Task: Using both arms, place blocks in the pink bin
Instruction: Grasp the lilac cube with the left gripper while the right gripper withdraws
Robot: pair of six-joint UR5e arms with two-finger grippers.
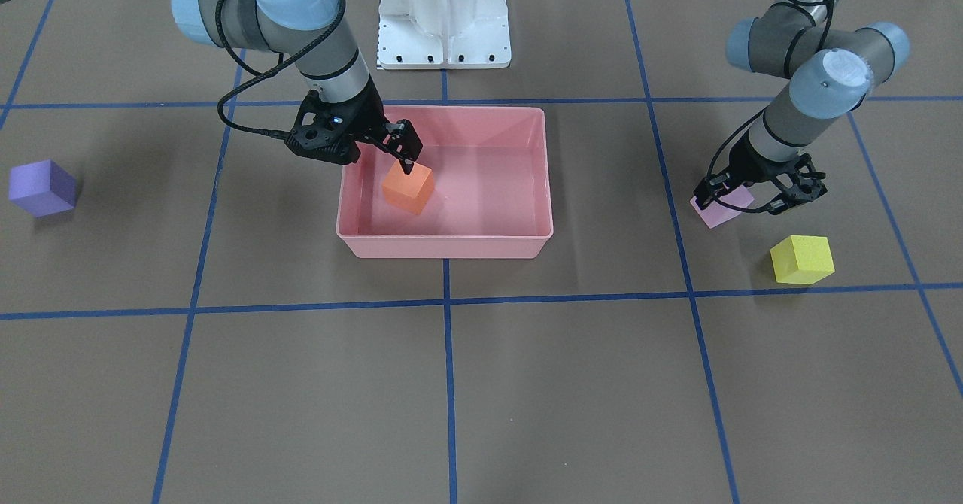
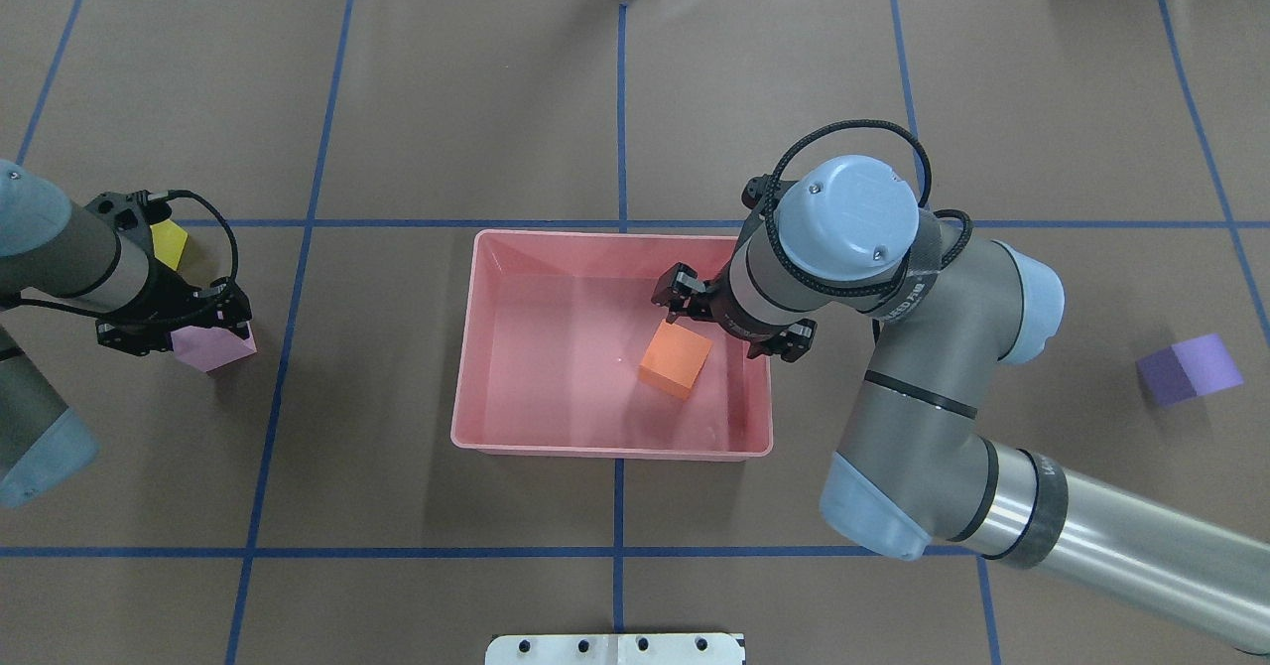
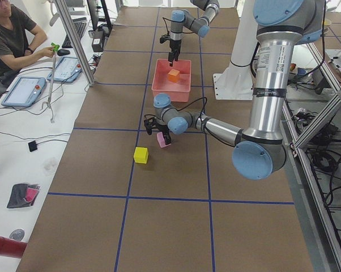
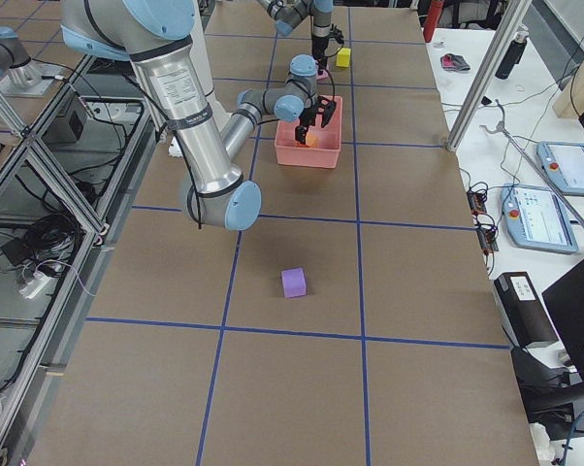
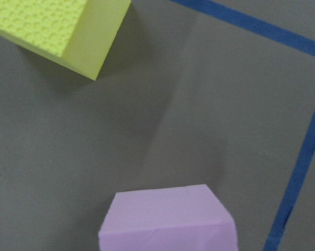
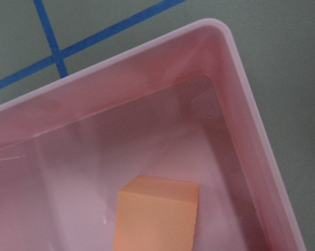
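Hovering over the pink bin [image 1: 444,242], the right hand [image 1: 402,149] held its fingers spread, and nothing was between them. Right below sat the orange block [image 1: 408,188], down on the floor of the bin, toward the robot's right side and clear of the walls. From the front, one fingertip lined up with the block's top edge; whether it touched could not be told. The right wrist view looked straight into a corner of the bin, with the orange block at the bottom of the picture and no fingers on it.

Over on the other side, the left hand [image 1: 752,195] was low over the lilac block [image 1: 724,209], fingers spread wide to either side of it, not pinching. How far down they reached beside it could not be told. The lilac block rested flat on the table [image 1: 527,384], well apart from the bin. The left wrist view showed it at the bottom edge, untouched.

The yellow block [image 1: 803,259] lay near the lilac one, a little farther from the robot, also on the table. The purple block [image 1: 43,186] sat alone far out on the robot's right, well apart from the bin and from both hands. Blue tape lines [image 1: 448,353] crossed the brown table in a grid, and the bin stood astride one of them, in front of the white base [image 1: 444,19].
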